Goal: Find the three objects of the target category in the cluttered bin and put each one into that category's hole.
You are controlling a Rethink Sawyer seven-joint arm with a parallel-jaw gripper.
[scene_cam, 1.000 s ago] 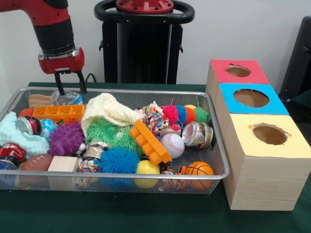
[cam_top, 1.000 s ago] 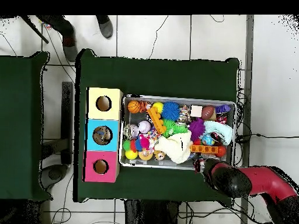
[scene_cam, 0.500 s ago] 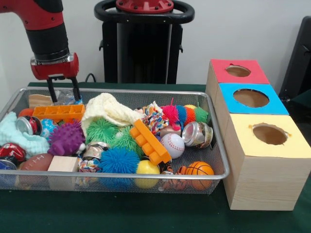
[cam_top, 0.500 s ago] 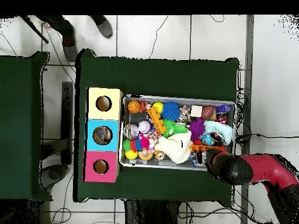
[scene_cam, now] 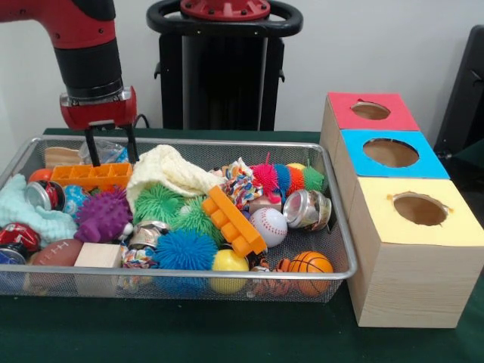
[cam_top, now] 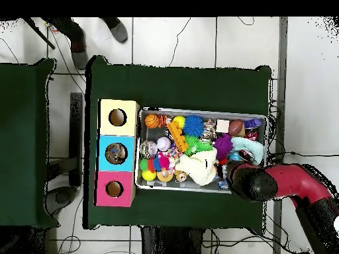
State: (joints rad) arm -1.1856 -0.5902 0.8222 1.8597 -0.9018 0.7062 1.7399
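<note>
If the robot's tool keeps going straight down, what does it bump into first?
Probably the clear plastic bottle in the bin's far corner. The open tool points down with a finger on each side of it, though depth is hard to judge.

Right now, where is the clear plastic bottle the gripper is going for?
In the front view, the bottle lies in the bin's far left corner, behind the orange block tray, between the open gripper's fingers.

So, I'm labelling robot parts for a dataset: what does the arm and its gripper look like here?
The arm is glossy red with a black cylindrical wrist section and a silver band beneath it. Below sits a red, blocky gripper housing carrying two thin, straight black fingers. No markings or cables on the arm can be made out. From overhead it shows as a red link ending in a black round wrist.
</note>
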